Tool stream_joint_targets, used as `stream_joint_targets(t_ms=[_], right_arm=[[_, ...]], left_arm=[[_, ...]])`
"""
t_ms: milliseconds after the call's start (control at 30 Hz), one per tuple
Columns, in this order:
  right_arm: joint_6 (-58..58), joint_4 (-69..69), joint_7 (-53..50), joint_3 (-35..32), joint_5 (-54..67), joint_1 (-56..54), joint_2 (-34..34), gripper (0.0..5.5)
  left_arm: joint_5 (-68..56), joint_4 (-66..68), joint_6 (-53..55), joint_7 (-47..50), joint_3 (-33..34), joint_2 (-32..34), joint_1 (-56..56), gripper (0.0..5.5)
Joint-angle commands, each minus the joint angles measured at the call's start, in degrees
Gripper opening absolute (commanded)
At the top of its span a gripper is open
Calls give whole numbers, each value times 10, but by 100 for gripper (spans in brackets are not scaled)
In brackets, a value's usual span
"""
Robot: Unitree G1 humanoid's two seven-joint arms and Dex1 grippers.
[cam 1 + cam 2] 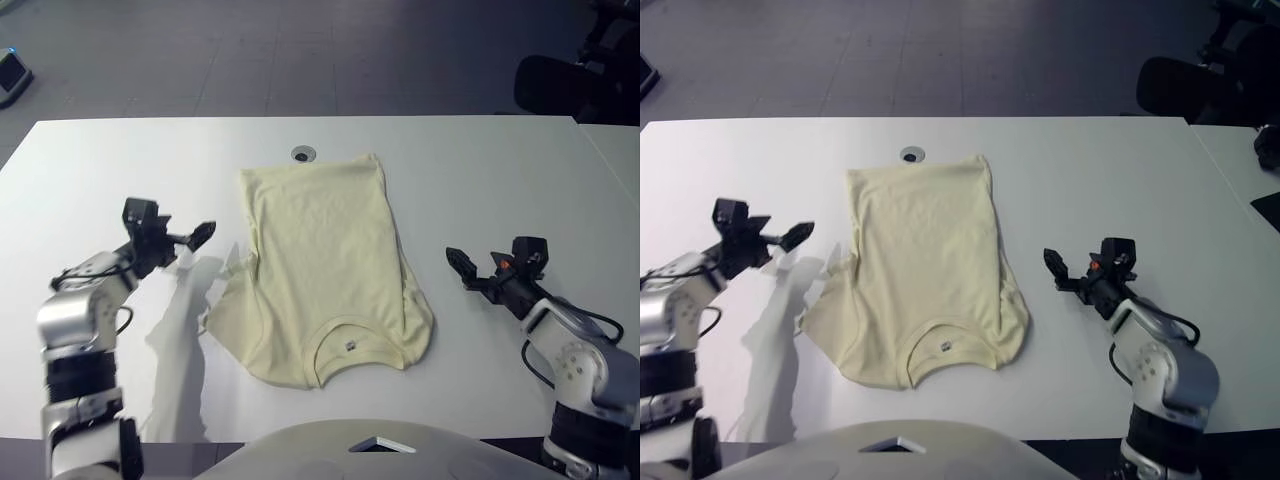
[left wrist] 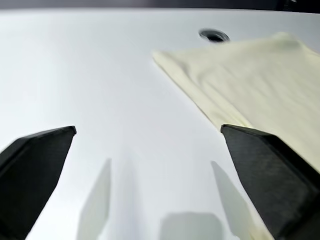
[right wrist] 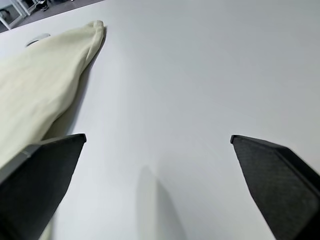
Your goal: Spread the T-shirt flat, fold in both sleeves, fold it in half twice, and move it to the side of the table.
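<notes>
Now | T-shirt [image 1: 320,260] centre of table [image 1: 100,170], collar [image 1: 345,335] toward near edge | my left gripper [image 1: 203,235], right gripper [image 1: 460,268] both released, flanking it | likely sleeve fold: pinch left sleeve, still sticking out, keep edges aligned

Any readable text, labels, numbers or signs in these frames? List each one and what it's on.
No text can be read in any view.
On the T-shirt, the neck label inside the collar is a small dark mark, too small to read.
The table and its grommet carry no visible print.
</notes>
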Motion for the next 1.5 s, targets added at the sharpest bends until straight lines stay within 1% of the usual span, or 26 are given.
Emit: stream_joint_targets(t_ms=[33,167,267,500,700,900,1033,1167,1400,1467,1500], right_arm=[[130,-191,-75,-91,109,69,62,539],[166,-214,-109,-120,146,69,76,539],[184,-218,-131,-131,165,58,79,539],[204,-198,-159,-133,192,13,60,539],[213,-181,-168,-127,199,-12,45,540],[210,-174,-174,-118,200,-21,41,540],[208,-168,-173,-114,199,-28,36,540],[206,-166,-173,-109,198,-31,32,540],[207,-159,-171,-103,198,-39,22,540],[206,-157,-171,-100,198,-40,19,540],[206,-157,-171,-99,198,-41,19,540]], left_arm=[[-156,-156,229,-130,91,154,132,539],[-180,-155,242,-191,99,197,206,539],[-183,-163,230,-212,86,209,234,539],[-182,-180,216,-160,43,155,233,539],[-174,-178,205,-113,23,118,230,442],[-167,-155,191,-87,9,108,217,336],[-168,-153,187,-73,1,99,218,274],[-162,-143,177,-60,-8,95,218,199],[-167,-139,175,-42,-7,89,219,69],[-167,-138,175,-37,-8,86,219,43],[-167,-137,175,-35,-9,86,218,17]])
